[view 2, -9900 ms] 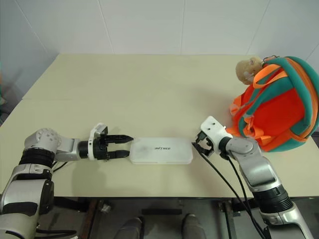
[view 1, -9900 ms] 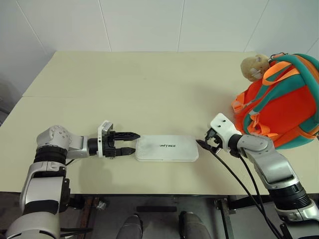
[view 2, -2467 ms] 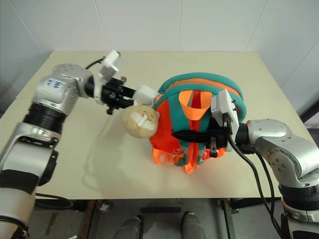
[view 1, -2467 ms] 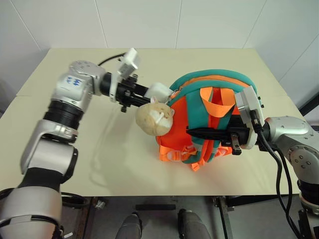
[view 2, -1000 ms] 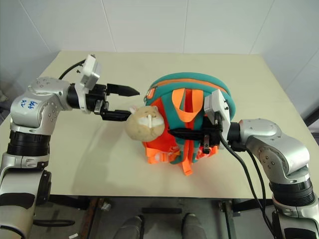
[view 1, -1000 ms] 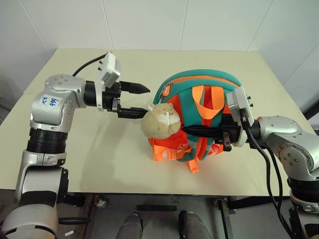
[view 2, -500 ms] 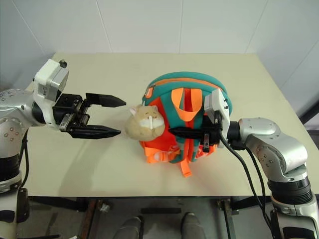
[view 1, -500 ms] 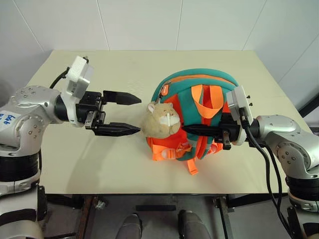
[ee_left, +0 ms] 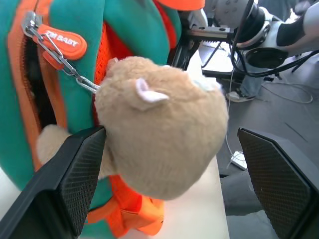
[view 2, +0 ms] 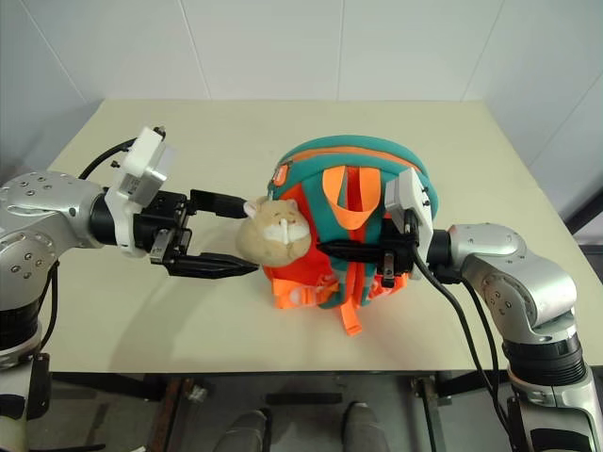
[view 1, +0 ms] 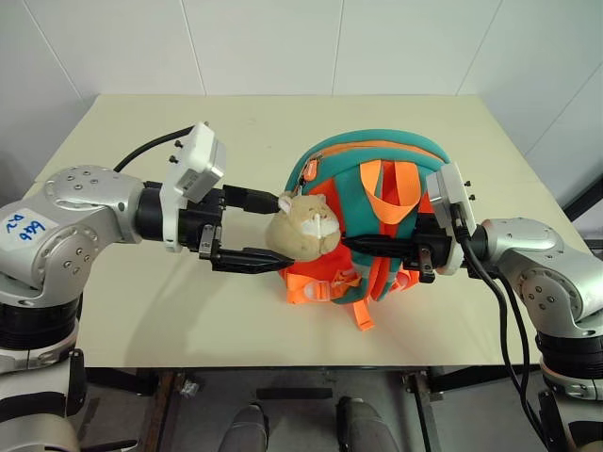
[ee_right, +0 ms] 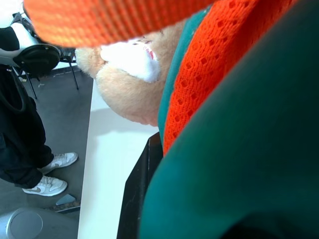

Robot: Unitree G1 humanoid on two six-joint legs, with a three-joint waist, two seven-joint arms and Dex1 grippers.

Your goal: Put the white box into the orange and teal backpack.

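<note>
Standing upright on table (view 1: 141,311), orange and teal backpack (view 1: 372,179), mesh-and-fabric dome; right gripper (view 1: 363,247) clamped on strap; left gripper (view 1: 273,231) spread wide around fuzzy plush head (view 1: 303,226).

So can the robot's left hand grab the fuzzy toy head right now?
Probably yes. The left gripper is open, with its fingers on either side of the plush toy head, and nothing stands between them.
</note>
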